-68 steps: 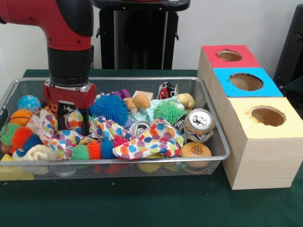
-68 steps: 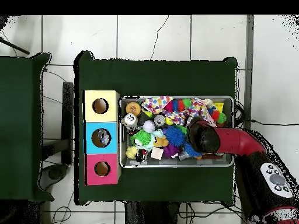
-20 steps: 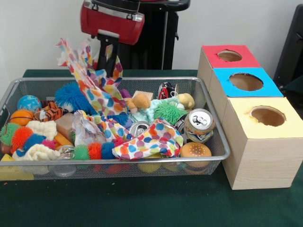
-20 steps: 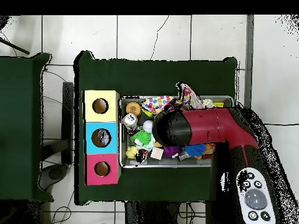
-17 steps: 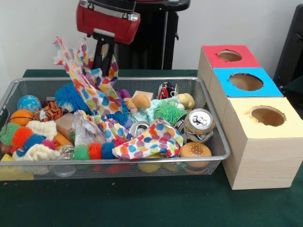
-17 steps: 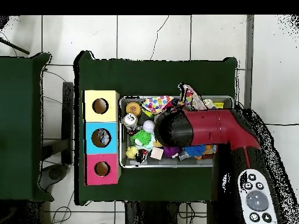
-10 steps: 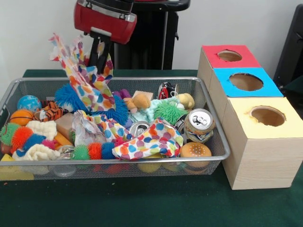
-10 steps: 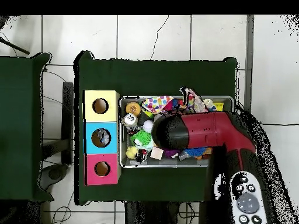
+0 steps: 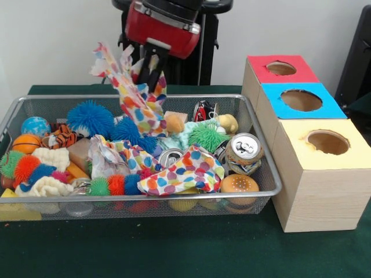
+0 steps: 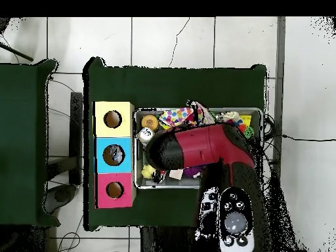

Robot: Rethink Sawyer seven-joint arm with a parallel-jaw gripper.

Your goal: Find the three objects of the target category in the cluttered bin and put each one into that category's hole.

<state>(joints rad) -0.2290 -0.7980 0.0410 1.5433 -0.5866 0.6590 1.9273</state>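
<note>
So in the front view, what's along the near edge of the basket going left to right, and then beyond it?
Orange spiky ball → spotted cloth → burger toy → yellow box.

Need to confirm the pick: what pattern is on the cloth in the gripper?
White cloth with multicoloured polka dots, held by the gripper; clearest in the front view.

lab — tiled floor (image 10: 164, 39) | green-clothed table (image 9: 174, 249) | floor cables (image 10: 62, 85)

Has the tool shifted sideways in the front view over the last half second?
Yes. The tool, shut on the polka-dot cloth, has moved toward the picture's right, closer to the red-topped box, and hangs above the wire basket.
</note>
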